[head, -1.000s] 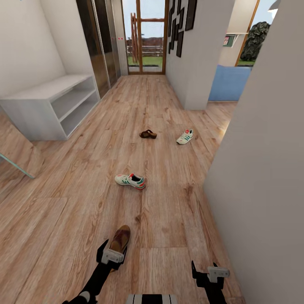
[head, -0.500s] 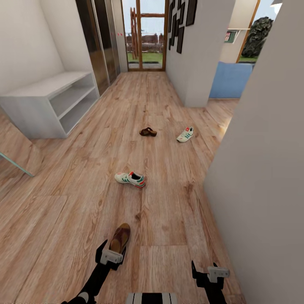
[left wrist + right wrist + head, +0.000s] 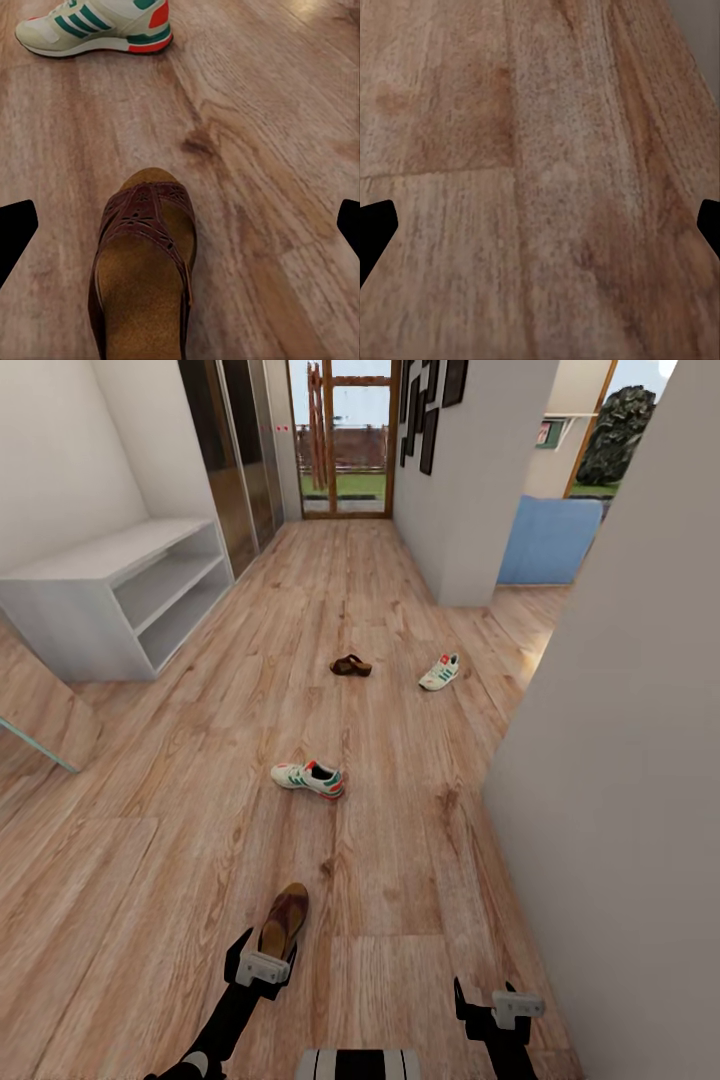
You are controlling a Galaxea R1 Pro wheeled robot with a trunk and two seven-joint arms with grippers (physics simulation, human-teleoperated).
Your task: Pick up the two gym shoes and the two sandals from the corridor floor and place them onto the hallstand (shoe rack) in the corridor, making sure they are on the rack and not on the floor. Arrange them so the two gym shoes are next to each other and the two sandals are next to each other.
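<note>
Four shoes lie scattered on the wood-plank corridor floor (image 3: 180,840), both pincers hanging open above it.

The left pincer (image 3: 262,968) hovers spread wide just behind the near sandal (image 3: 284,922), a dark brown leather slip-on with a perforated strap and grainy tan footbed, nothing held; the left wrist view shows that sandal (image 3: 146,270) between the finger tips, apart from them. The right pincer (image 3: 497,1008) hangs open over bare planks near the pale wall (image 3: 620,760). A white lace-up sneaker (image 3: 309,778) with green stripes and a red-orange heel lies farther ahead; beyond it lie the second sandal (image 3: 350,665) and second sneaker (image 3: 439,672), well apart. The low grey shoe rack (image 3: 120,595), flat-topped with two long open shelves, stands against the left wall.
</note>
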